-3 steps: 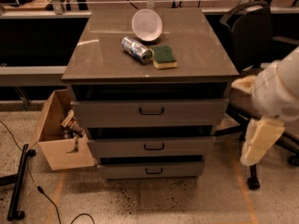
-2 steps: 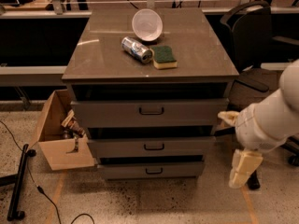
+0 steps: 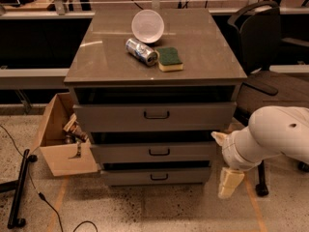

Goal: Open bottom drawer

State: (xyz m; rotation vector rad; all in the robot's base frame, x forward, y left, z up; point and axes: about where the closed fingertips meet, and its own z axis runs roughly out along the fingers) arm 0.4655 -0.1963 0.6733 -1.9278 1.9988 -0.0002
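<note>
Fingers (image 3: 230, 181) of the gripper (image 3: 221, 164) stand spread apart with nothing between them: one cream fingertip points down toward the floor, the other pokes out higher up, near the right end of the middle drawer (image 3: 154, 152). That gripper hangs low at the cabinet's right front corner, on the end of a bulky white arm (image 3: 277, 132) that comes in from the right edge of the view.

Lowest of the three grey fronts is the bottom drawer (image 3: 130, 177), just above the speckled floor, with a dark gap showing above it. Its small black bar handle (image 3: 159, 177) sits in the middle of the front, well to the left of the gripper and untouched. The lower finger stands clear of the drawer's right end. Above the middle drawer comes the top drawer (image 3: 111, 117), which looks the widest.

On the cabinet top (image 3: 207, 52) sit a white bowl (image 3: 147, 25), a drinks can (image 3: 141, 51) lying on its side, and a green-and-yellow sponge (image 3: 169, 59) just beside the can.

Left of the cabinet an open cardboard box (image 3: 58, 156) leans against it, with odds and ends inside. A black stand (image 3: 19, 187) and a thin cable (image 3: 48, 204) lie on the floor nearby. Behind the arm, on the right, stands a dark office chair (image 3: 263, 37).
</note>
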